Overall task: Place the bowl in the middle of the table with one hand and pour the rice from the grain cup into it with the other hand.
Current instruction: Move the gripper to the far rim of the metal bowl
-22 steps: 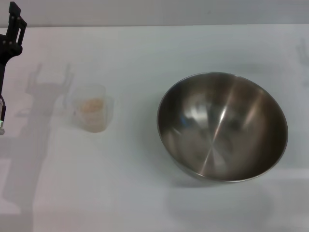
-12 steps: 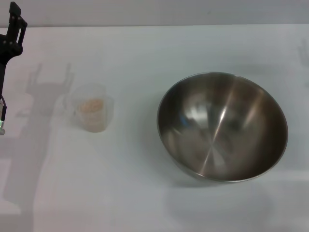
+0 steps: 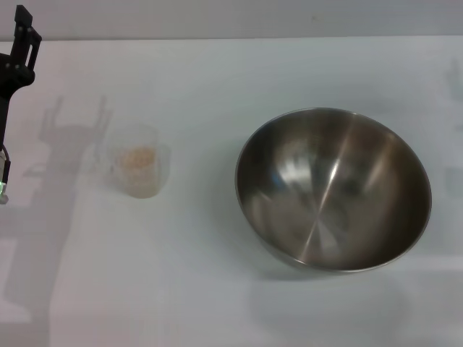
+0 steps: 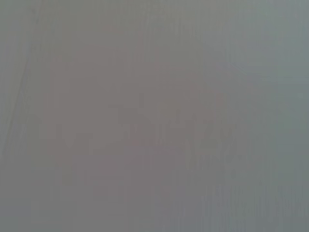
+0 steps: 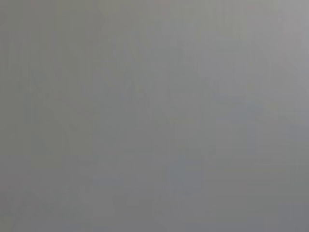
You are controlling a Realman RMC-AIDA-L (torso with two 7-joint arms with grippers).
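The bowl (image 3: 333, 189), a large shiny steel one, sits empty on the white table (image 3: 202, 289), right of the middle in the head view. The small clear grain cup (image 3: 138, 170) stands upright to its left, with pale rice (image 3: 137, 157) inside. My left gripper (image 3: 25, 32) hangs at the far left edge, above and behind the cup and well apart from it. Its shadow on the table shows two fingers spread apart with nothing between them. The right gripper is out of view. Both wrist views show only a plain grey surface.
The table's far edge (image 3: 231, 37) runs along the top of the head view. A bare strip of tabletop lies between the cup and the bowl.
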